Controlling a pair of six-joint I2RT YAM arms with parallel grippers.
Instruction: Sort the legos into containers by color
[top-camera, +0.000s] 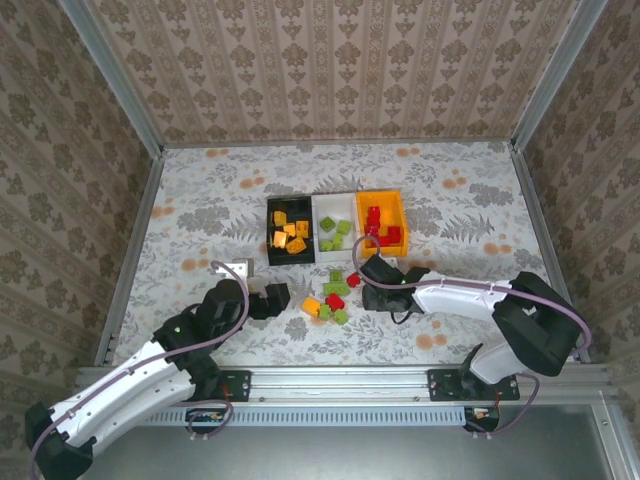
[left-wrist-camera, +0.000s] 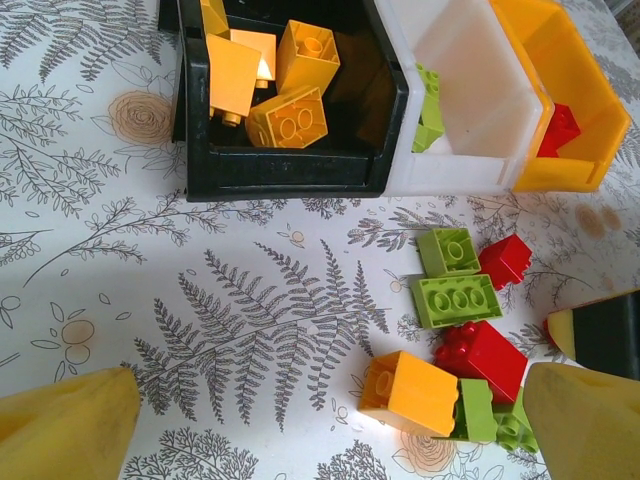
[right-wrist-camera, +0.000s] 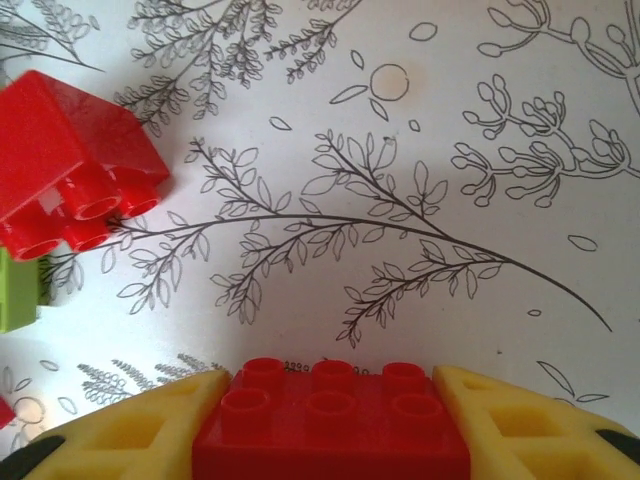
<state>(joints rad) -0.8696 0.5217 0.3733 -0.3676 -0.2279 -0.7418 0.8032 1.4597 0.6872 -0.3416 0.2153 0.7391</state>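
Top external, biggest first: three containers in a row, black bin (top-camera: 270, 235), white bin (top-camera: 335, 197), orange bin (top-camera: 403, 225); then two grippers. Mid-sort, seemingly the carrying step: clamped in the right gripper (right-wrist-camera: 332, 440), one red brick (right-wrist-camera: 330, 405), just short of the orange bin; left gripper (left-wrist-camera: 325, 430) spread wide, empty, near the loose pile (left-wrist-camera: 455, 300). Next: lift, carry over the orange bin's rim, release. Loose, counted from left wrist: at least three green, two red, one orange-yellow.

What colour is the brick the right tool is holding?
Red: a six-stud brick gripped by the right tool, clearest in the right wrist view.
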